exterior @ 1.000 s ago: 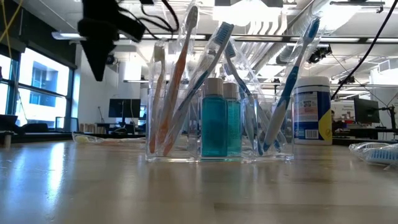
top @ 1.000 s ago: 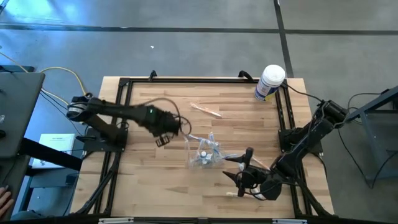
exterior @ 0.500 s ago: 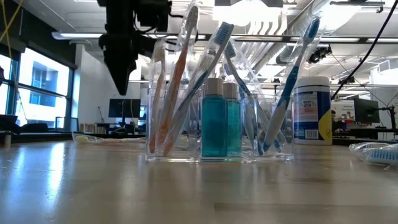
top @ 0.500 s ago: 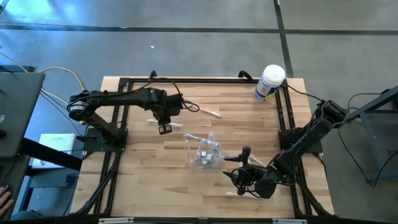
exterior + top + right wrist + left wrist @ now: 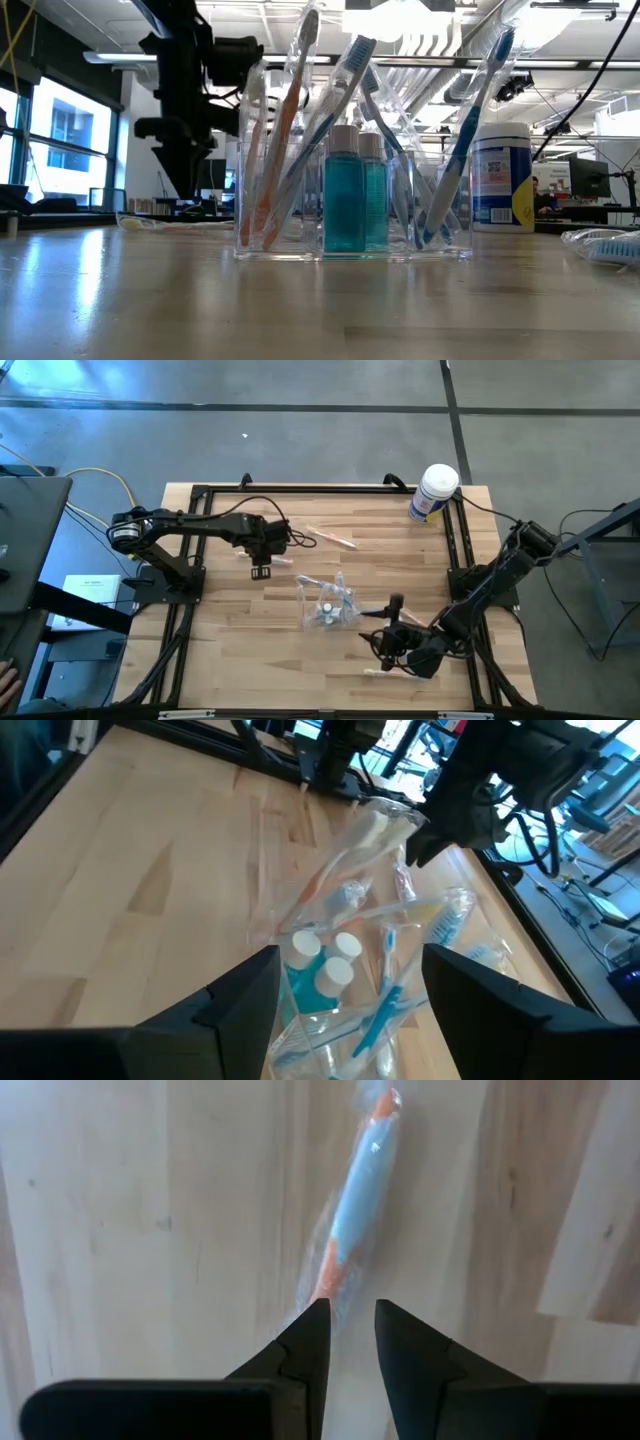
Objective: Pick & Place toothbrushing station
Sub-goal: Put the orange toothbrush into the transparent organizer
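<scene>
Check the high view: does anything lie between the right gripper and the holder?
No. In the high view only bare table separates the open right gripper from the holder; the right wrist view shows it straight ahead.

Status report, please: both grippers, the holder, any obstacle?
Left gripper fingers narrow, over a wrapped toothbrush. Right gripper open, facing the toothbrushing station, not gripping. Loose toothbrush nearby.

1. One clear toothbrushing station [image 5: 327,603] on the counter [image 5: 230,650].
2. Three teal bottles [image 5: 355,190] with white caps stand inside it.
3. At least four toothbrushes [image 5: 285,125] lean in it; the exact count is hard to tell.
4. One wrapped toothbrush [image 5: 331,538] lies loose at the far side.
5. One white tub [image 5: 434,493], far right.
6. Two robot arms.
</scene>
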### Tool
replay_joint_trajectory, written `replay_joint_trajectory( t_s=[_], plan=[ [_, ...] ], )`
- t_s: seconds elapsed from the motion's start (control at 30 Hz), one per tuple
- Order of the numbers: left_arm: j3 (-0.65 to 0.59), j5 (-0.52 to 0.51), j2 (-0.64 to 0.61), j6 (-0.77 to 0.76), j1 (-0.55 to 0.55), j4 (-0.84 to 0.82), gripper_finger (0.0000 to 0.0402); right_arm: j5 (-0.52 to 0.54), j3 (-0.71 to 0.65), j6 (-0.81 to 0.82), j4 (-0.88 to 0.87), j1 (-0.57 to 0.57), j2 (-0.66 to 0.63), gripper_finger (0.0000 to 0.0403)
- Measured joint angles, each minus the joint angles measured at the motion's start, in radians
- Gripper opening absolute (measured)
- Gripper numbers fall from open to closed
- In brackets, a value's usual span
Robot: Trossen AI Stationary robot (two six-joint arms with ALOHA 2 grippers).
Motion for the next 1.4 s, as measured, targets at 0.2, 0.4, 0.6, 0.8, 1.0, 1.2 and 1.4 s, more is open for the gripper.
replay_joint_trajectory(
  t_s=[0.2,0.4,0.6,0.8,1.0,1.2,1.4],
  plan=[
    [-0.033,0.001,0.005,0.002,0.033,0.055,0.0076,-0.014,0.0,0.001,0.001,-0.024,0.0,0.0237],
    [-0.082,0.009,0.027,-0.003,0.058,0.126,0.0076,-0.062,0.0,0.022,0.0,-0.034,0.0,0.0237],
    [-0.094,0.031,0.082,-0.001,0.061,0.146,0.0076,-0.062,0.0,0.026,-0.011,-0.034,0.0,0.0237],
    [-0.09,0.054,0.135,0.02,0.06,0.148,0.0076,-0.062,0.0,0.026,-0.015,-0.034,0.0,0.0237],
    [-0.09,0.054,0.184,0.021,0.06,0.142,0.0057,-0.063,0.0,0.026,-0.015,-0.034,0.0,0.0237],
    [-0.092,-0.026,0.17,-0.047,0.03,0.134,0.0009,-0.063,0.0,0.026,-0.016,-0.034,0.0,0.0237],
    [-0.082,-0.213,0.064,-0.152,-0.097,-0.03,0.0005,-0.063,0.0,0.026,-0.016,-0.034,0.0,0.0237]
  ],
)
